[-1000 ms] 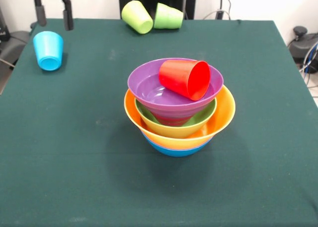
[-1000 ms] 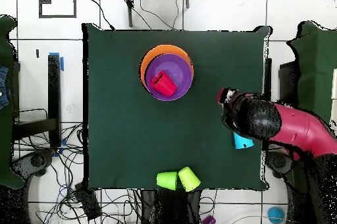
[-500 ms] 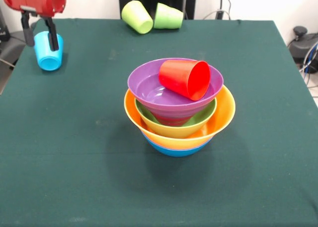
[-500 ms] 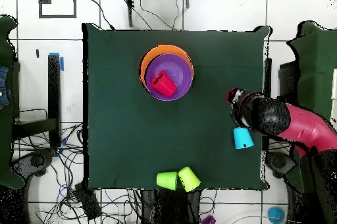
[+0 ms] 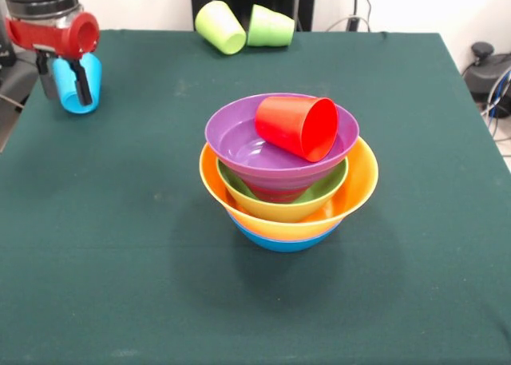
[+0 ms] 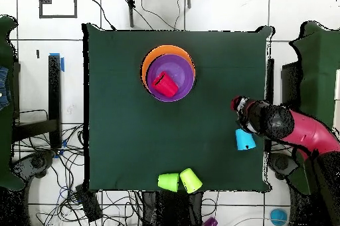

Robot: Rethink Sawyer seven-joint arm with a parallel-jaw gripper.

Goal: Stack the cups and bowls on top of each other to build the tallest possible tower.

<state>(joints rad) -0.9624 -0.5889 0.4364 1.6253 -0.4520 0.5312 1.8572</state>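
The tower stands mid-table: a purple bowl (image 5: 239, 145) on a green bowl (image 5: 323, 191), in the large orange bowl (image 5: 361, 181), on a blue bowl (image 5: 279, 242). The red cup (image 5: 299, 125) lies on its side in the purple bowl; in the overhead view it (image 6: 164, 84) sits on the pile. The sky-blue cup (image 5: 95, 73) lies on its side at the far left, at the right in the overhead view (image 6: 244, 140). My gripper (image 5: 65, 97) is open, its fingers above the table on the near side of this cup. Overhead, the gripper (image 6: 247, 125) is largely hidden under the arm.
A yellow-green cup (image 5: 219, 27) and a green cup (image 5: 270, 26) lie on their sides, touching, at the table's far edge; overhead they are the yellow-green cup (image 6: 191, 180) and green cup (image 6: 168, 182). The blue cup is close to the table's left edge (image 5: 16, 117).
The gripper has come down from above the table's far-left corner and moved near the sky-blue cup. The cups and the tower have not moved.
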